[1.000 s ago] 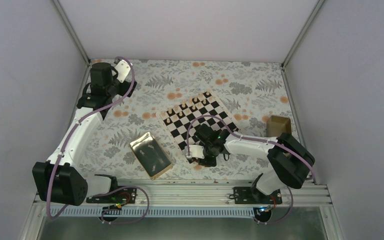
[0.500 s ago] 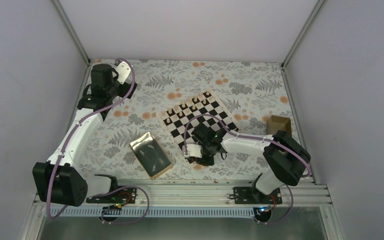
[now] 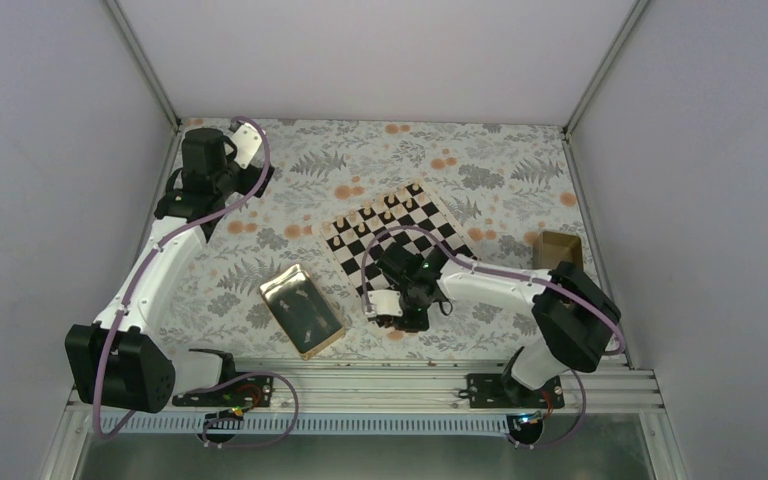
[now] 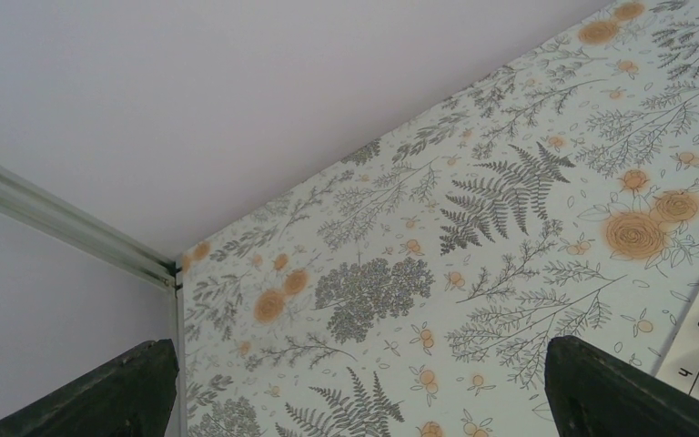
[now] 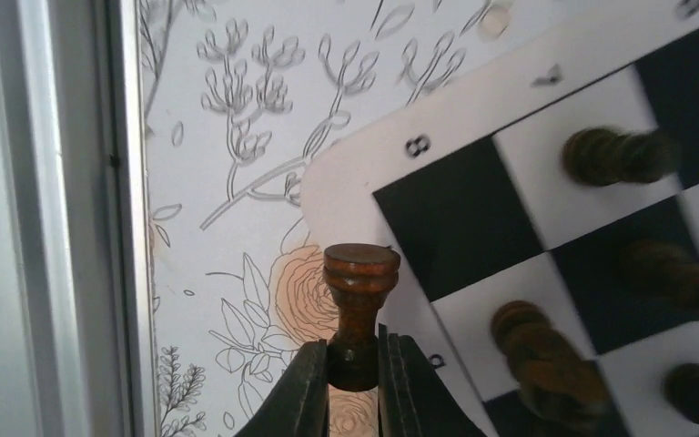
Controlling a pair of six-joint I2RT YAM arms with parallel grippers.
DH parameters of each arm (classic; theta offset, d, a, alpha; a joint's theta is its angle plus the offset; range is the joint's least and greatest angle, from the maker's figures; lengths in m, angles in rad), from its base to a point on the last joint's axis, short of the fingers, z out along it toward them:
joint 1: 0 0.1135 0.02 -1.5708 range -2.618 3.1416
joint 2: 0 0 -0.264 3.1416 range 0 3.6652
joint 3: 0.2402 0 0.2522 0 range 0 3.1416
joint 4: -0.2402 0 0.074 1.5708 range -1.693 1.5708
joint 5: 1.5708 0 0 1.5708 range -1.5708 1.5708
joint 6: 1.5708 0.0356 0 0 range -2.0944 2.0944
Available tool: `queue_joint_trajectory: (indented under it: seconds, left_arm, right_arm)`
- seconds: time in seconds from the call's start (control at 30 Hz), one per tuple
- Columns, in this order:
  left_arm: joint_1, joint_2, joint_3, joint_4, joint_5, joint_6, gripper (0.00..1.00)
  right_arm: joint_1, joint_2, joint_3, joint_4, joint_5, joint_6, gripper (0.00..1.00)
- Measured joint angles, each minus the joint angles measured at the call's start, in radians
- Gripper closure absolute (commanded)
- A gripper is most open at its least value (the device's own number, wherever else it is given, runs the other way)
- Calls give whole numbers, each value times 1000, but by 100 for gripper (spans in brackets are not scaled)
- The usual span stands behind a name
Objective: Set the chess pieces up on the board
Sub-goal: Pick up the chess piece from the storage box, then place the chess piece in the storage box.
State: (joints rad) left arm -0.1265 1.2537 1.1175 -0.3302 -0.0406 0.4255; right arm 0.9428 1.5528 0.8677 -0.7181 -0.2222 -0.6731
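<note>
The right gripper [image 5: 355,353] is clenched on the stem of an upright dark brown chess piece [image 5: 360,273], held over the pale rim of the board [image 5: 355,173] at the corner marked 8. Other dark pieces [image 5: 617,155] stand on squares from its 2 to 4 o'clock. Light tan pieces [image 3: 375,215] line the board's far side. A gold tray [image 3: 302,310] lies at the gripper's 9 o'clock. The left gripper [image 4: 357,364] hangs spread wide, holding nothing, above the floral tablecloth [image 4: 510,200].

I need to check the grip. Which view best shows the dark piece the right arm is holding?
Right wrist view: the dark piece sits close and sharp, stem pinched between the fingers. Top external hides it under the arm; left wrist misses it entirely.
</note>
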Motion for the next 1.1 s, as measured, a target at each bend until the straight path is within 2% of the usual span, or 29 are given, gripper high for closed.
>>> queue_joint_trajectory:
  seconds: [0.17, 0.3, 0.57, 0.83, 1.1]
  left_arm:
    - [0, -5, 0, -1, 0, 0, 0]
    - [0, -16, 6, -6, 0, 2, 0]
    - [32, -25, 26, -13, -37, 49, 0]
    - [139, -82, 40, -39, -56, 111, 0]
    - [215, -165, 40, -53, -53, 160, 0]
  right_arm:
    - [13, -2, 167, -134, 39, -27, 92]
    - [39, 30, 346, -225, 148, -46, 91]
    - [201, 264, 625, -357, 414, -105, 91]
    - [333, 463, 781, -391, 642, -225, 91]
    - [385, 539, 855, -377, 806, -335, 91]
